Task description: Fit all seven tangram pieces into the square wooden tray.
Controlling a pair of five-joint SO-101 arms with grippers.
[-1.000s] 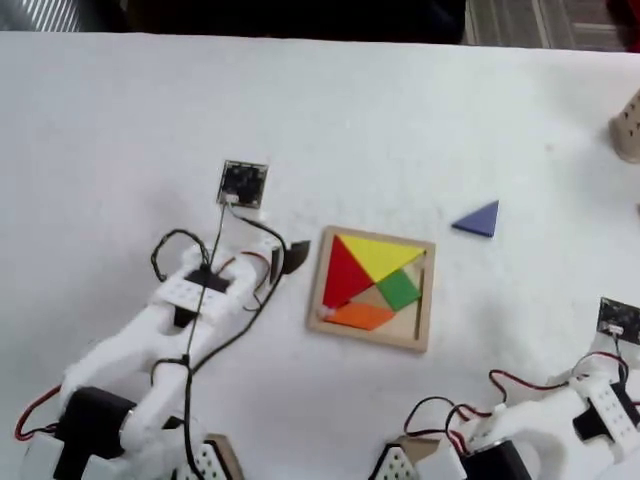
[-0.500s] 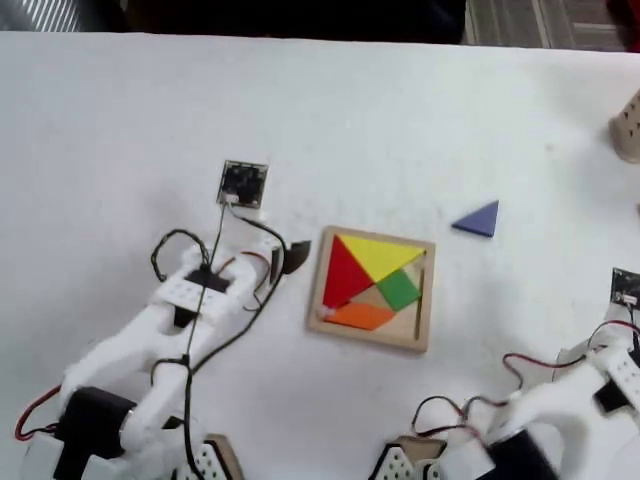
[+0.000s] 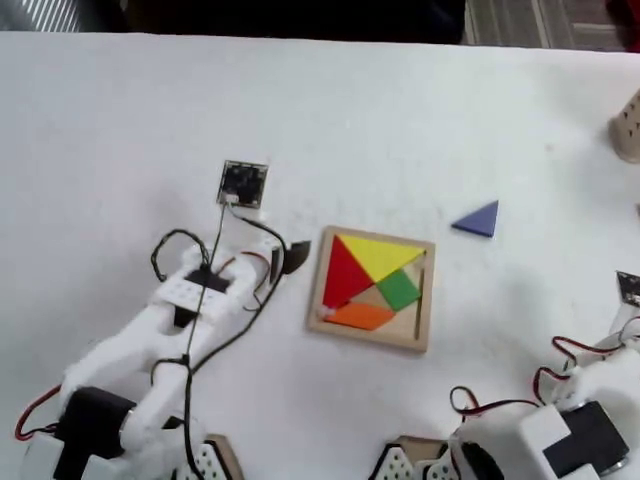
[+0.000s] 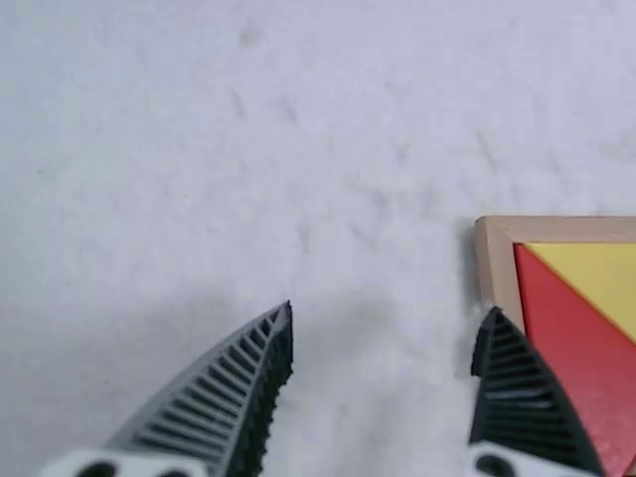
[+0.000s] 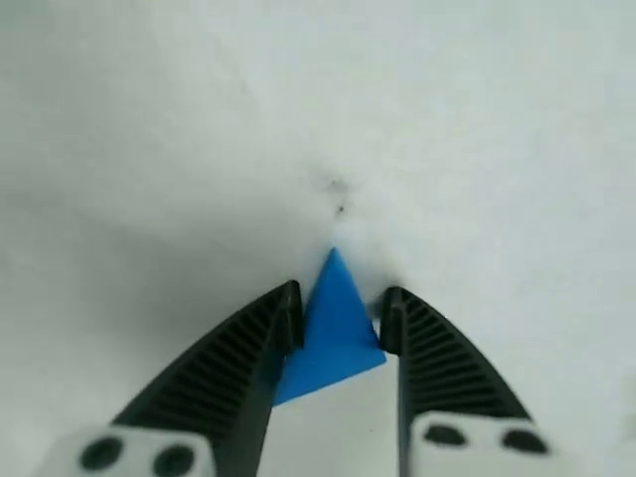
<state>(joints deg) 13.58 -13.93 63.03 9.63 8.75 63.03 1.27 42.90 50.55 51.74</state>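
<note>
my left arm (image 3: 150, 340) rises from the 7 o'clock corner of the high view and leans toward 1 o'clock. my left pincer (image 3: 290, 258) sits low, just beside the wooden tray (image 3: 427, 300) at its 9 o'clock rim. that pincer is spread wide with nothing in it. in its wrist view one fingertip (image 4: 497, 348) lies right by the tray's corner, the other over bare white table (image 3: 400, 100).

inside the tray the red triangle (image 3: 343, 272) lies at 9 o'clock, the yellow triangle (image 3: 378, 255) at 12, the green square (image 3: 399, 290) near centre and the orange piece (image 3: 360, 316) at 7. bare wood shows from 3 to 5 o'clock.

a blue triangle (image 3: 480, 221) lies flat on the table at the tray's 2 o'clock, well apart from it.

my right arm (image 3: 600, 372) is folded low at the tray's 4 o'clock, against the view's edge. my right pincer (image 5: 338, 303) has a blue triangle at its mouth; whether it pinches or merely frames it, i cannot tell.

white table runs wide toward 12 o'clock up to the far edge. a tan pegged object (image 3: 626, 125) stands at the 2 o'clock margin.
</note>
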